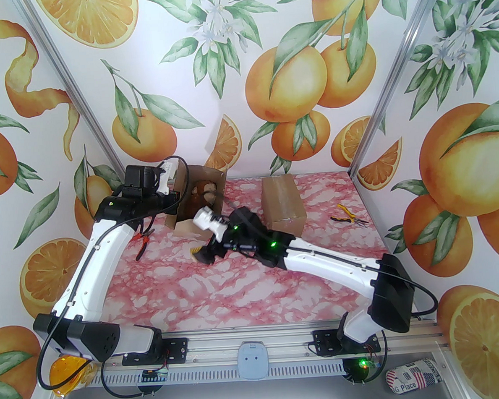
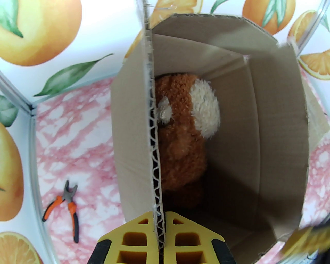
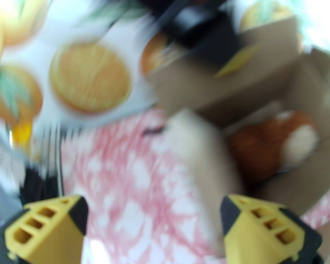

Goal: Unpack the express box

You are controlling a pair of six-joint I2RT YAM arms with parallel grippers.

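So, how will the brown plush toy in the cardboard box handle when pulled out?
The fuzzy brown plush toy probably squashes, flops and weighs little. Deep in the cardboard box, it may snag the walls; the left tool clamps one flap.

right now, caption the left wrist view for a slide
Left fingers pinch the box flap; plush toy inside, pliers beside.

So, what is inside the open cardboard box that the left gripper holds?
A brown and cream plush toy lies inside the box. The flap clamped in the left gripper covers one side of it, and the toy hides the floor beneath.
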